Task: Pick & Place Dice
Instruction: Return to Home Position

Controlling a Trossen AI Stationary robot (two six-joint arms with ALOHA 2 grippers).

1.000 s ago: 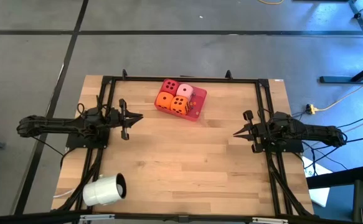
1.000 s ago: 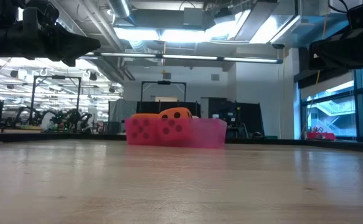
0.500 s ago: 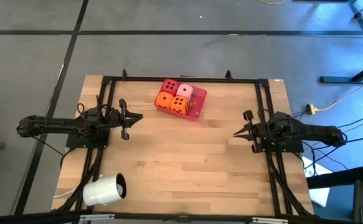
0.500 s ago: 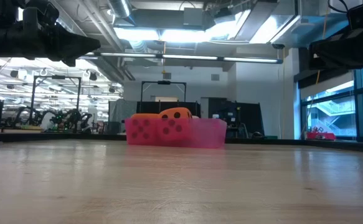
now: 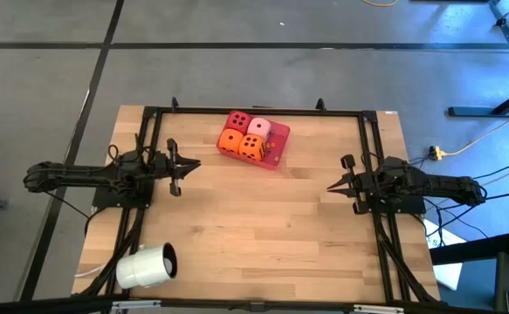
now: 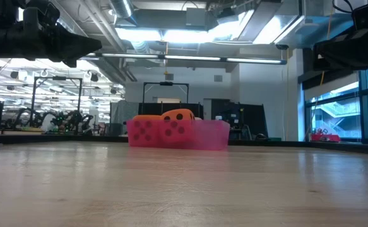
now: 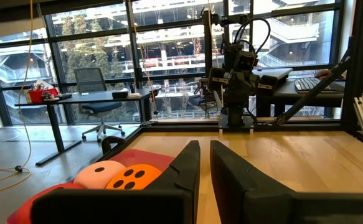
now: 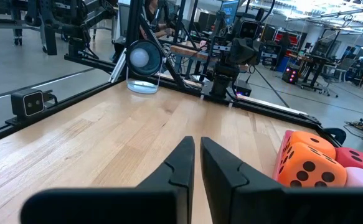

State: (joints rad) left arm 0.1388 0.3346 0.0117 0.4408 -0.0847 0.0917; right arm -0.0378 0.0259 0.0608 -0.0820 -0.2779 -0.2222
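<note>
Red plastic, shallow and rectangular: the tray [image 5: 281, 139] sits near the far middle of my pale wooden table [image 5: 263, 227]. All four soft pipped dice [image 5: 252, 145] lie in it: a red one [image 5: 237, 119], a pale pink one [image 5: 259, 127], an orange one [image 5: 230, 139] and a second orange one [image 5: 253, 148]. My left gripper [image 5: 195, 165] and right gripper [image 5: 333, 187] hover at opposite sides, well apart from the tray, fingers drawn together on nothing (only a sliver between). A white cylindrical cup [image 5: 145, 266] lies tipped at the near left corner.

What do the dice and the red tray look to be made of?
Dice: likely foam or plush, matte, with rounded, bulging faces. Red tray: probably thin plastic, since its wall looks translucent in the low view. The left pincer and right pincer hover apart from them.
</note>
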